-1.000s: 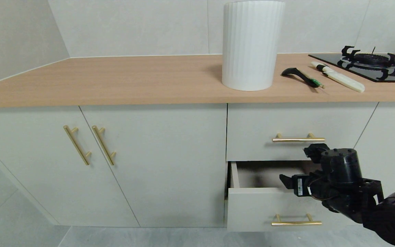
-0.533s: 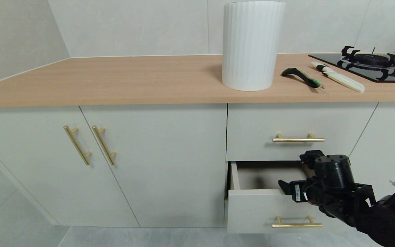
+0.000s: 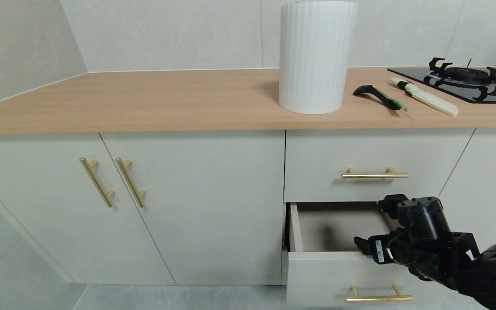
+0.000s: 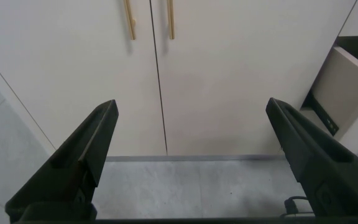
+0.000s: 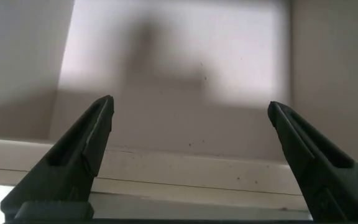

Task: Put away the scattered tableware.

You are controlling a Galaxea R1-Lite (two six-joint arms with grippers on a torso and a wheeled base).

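Below the desk (image 3: 166,99), the right gripper (image 5: 190,107) hangs spread over the open drawer (image 3: 330,271), the left gripper (image 4: 191,109) likewise apart; black scoop (image 3: 377,95) and white knife (image 3: 424,102) lie above, near the hob (image 3: 467,77), not yet stored.

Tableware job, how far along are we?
Done: the lower drawer stands open. In hand: nothing; the right gripper hangs open at its front edge. Left: the black utensil and white knife lie on the countertop.
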